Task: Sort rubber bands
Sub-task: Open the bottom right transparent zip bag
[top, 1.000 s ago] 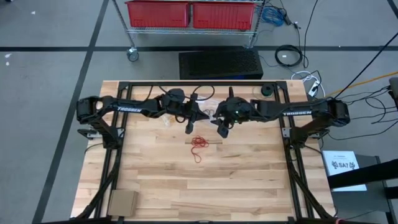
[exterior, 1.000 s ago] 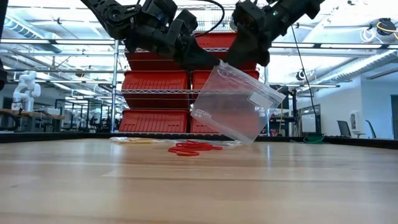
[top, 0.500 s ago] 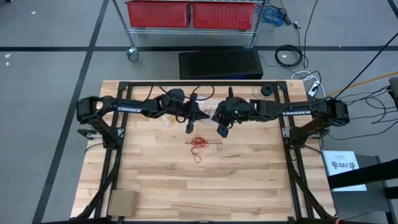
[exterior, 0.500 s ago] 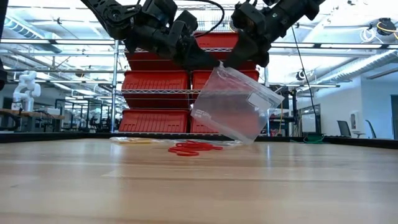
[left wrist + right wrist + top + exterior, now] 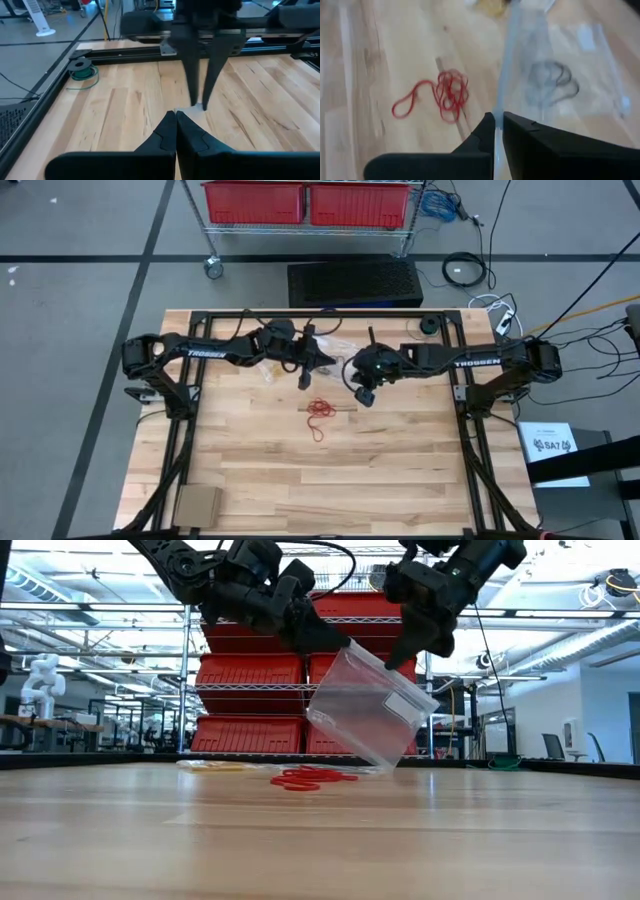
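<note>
A clear plastic bag (image 5: 368, 710) hangs above the table between my two grippers. My left gripper (image 5: 338, 640) is shut on its upper corner. My right gripper (image 5: 401, 658) is shut on its top edge farther along. A tangle of red rubber bands (image 5: 320, 411) lies on the wood below, also plain in the right wrist view (image 5: 447, 94). Yellowish-tan bands (image 5: 225, 766) lie on the table farther back. Dark loops (image 5: 554, 80) show through the bag; whether they are in it or under it I cannot tell. My left gripper pinches the bag's upper corner (image 5: 347, 643) between its two fingertips, slanting down from the table's left. The bag hangs tilted below it, clear of the table. My right gripper pinches the bag's top edge (image 5: 496, 111) between its two fingers, pointing steeply down from above. The bag's clear wall (image 5: 540, 55) runs away from the fingers.
Black frame rails (image 5: 300, 313) run along the table's far side and down both flanks. A brown card (image 5: 197, 505) lies at the near left corner. Bare wood (image 5: 330, 470) stretches between the red bands and the near edge.
My right gripper has tipped farther down, sunk a little along the bag's top edge and shut on it. The bag's mouth, which stood wider, now lies flatter, and the bag hangs a little more upright. My left gripper has kept its hold.
</note>
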